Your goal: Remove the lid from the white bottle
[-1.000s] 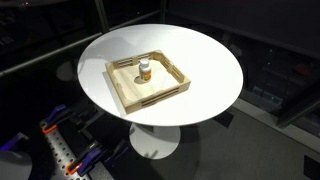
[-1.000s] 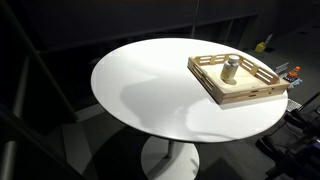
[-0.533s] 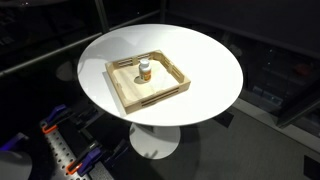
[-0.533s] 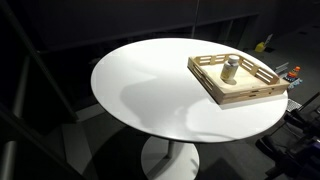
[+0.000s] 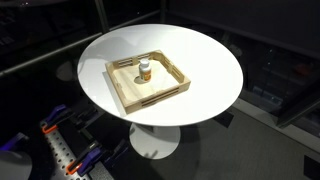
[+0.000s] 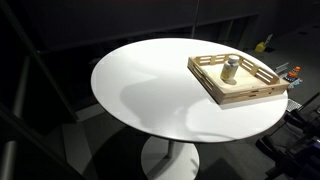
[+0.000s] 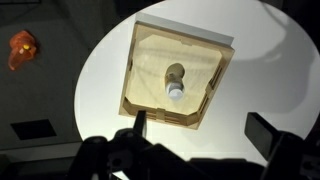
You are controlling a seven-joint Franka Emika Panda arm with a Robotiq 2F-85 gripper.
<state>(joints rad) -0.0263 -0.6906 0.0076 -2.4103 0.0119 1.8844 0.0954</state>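
Standing upright, the white bottle (image 5: pixel 145 72) carries its lid (image 7: pixel 176 91) on top in the middle of the wooden tray (image 5: pixel 150 101) on the round table (image 5: pixel 212 70); we see it well below and slightly ahead of our gripper (image 7: pixel 200 130), whose fingers (image 7: pixel 139 124) are spread wide, holding nothing.

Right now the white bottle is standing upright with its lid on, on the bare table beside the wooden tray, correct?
No. The white bottle, upright with its lid on, stands inside the wooden tray, not on the table beside it. Both exterior views show this.
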